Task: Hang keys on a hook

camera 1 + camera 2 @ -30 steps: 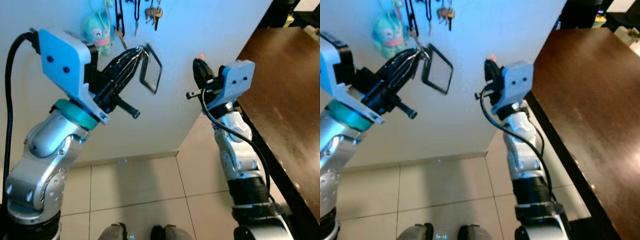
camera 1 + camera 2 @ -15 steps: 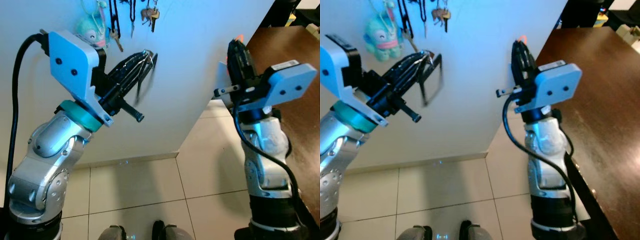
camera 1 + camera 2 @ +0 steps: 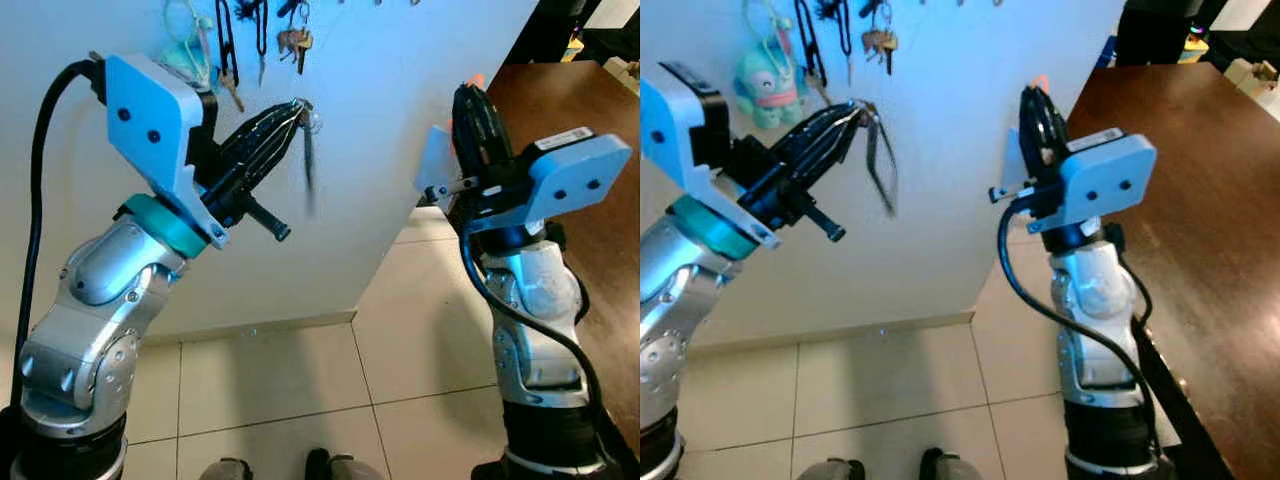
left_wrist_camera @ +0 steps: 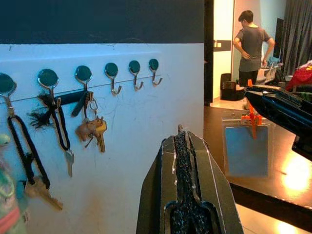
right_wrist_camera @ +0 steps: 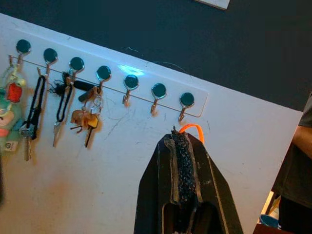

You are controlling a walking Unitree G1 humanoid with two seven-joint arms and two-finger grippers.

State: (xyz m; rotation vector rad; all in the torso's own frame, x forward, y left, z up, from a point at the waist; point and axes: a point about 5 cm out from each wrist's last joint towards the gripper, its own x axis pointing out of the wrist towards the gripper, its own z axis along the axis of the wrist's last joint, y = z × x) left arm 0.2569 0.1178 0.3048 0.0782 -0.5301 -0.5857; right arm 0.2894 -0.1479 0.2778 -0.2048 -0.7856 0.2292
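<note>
Both jaws were pressed together: the left gripper pinched a metal ring carrying a blurred dark tag, and the right gripper pinched an orange loop of a clear card holder. Both were raised before the white wall. Its row of teal-capped hooks held keys and a teal plush toy; the hooks at the other end of the row were bare. A dark brown table edged the robot's right.
</note>
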